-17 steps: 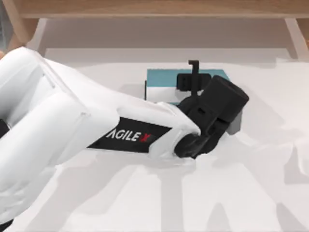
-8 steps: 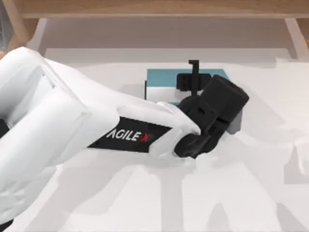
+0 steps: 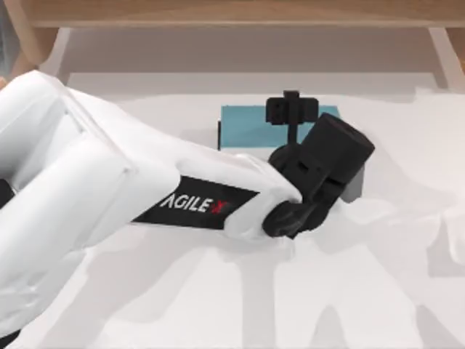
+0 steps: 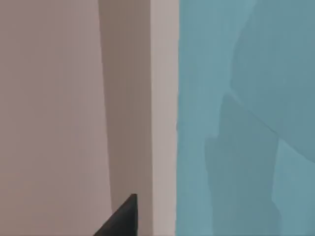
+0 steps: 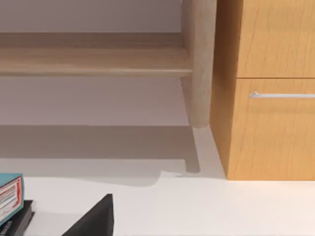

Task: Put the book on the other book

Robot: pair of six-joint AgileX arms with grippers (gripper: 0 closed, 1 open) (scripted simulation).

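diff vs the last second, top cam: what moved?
The left gripper, over the light blue book, shifted toward the far edge of the book: its finger assembly sat lower over the cover before and is now at the book's back edge. Whether it let go cannot be told from here. The book and the left arm's white links stayed put. The right wrist view shows the blue book lying on the black book.
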